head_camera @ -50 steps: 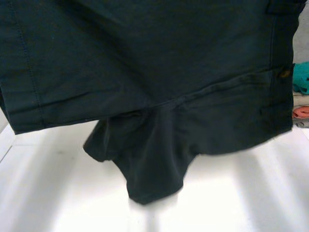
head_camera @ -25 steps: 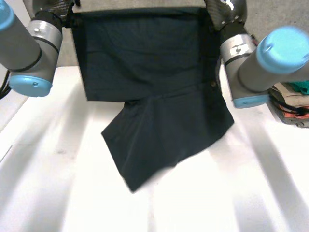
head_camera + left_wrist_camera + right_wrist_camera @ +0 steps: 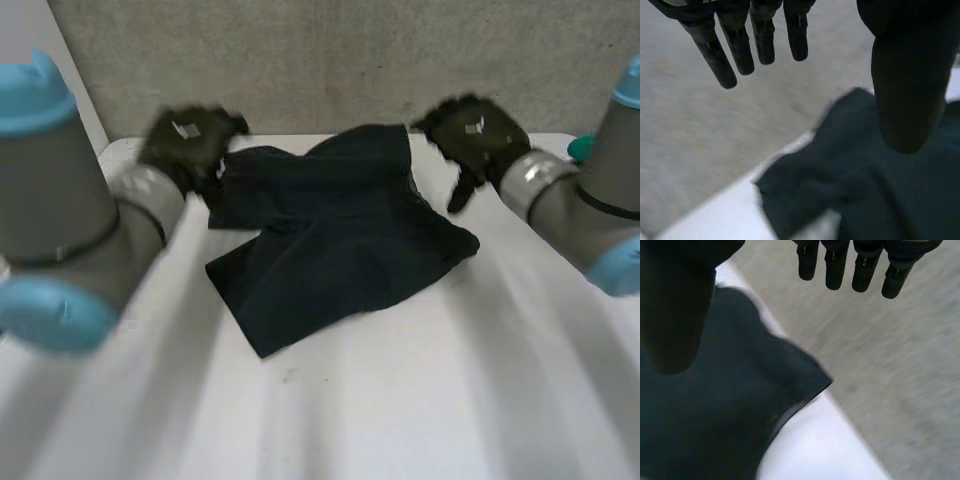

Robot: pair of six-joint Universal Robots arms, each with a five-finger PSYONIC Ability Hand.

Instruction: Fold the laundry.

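Observation:
Dark shorts (image 3: 335, 230) lie crumpled on the white table (image 3: 420, 400), at its far half near the wall. My left hand (image 3: 188, 142) hovers beside their far left corner with straight fingers (image 3: 740, 45) and thumb (image 3: 907, 85) spread, holding nothing. Beside the far right corner, my right hand (image 3: 475, 135) is open too, its fingers (image 3: 865, 265) and thumb (image 3: 675, 305) apart from the cloth (image 3: 715, 420). In the left wrist view the shorts (image 3: 865, 195) lie under the thumb.
A grey wall (image 3: 330, 60) stands right behind the table's far edge. A teal item (image 3: 580, 148) peeks out at the far right behind my right arm.
Both hands held the shorts up by one side; they have let go and opened. The shorts have dropped onto the table, and the arms have swung lower.

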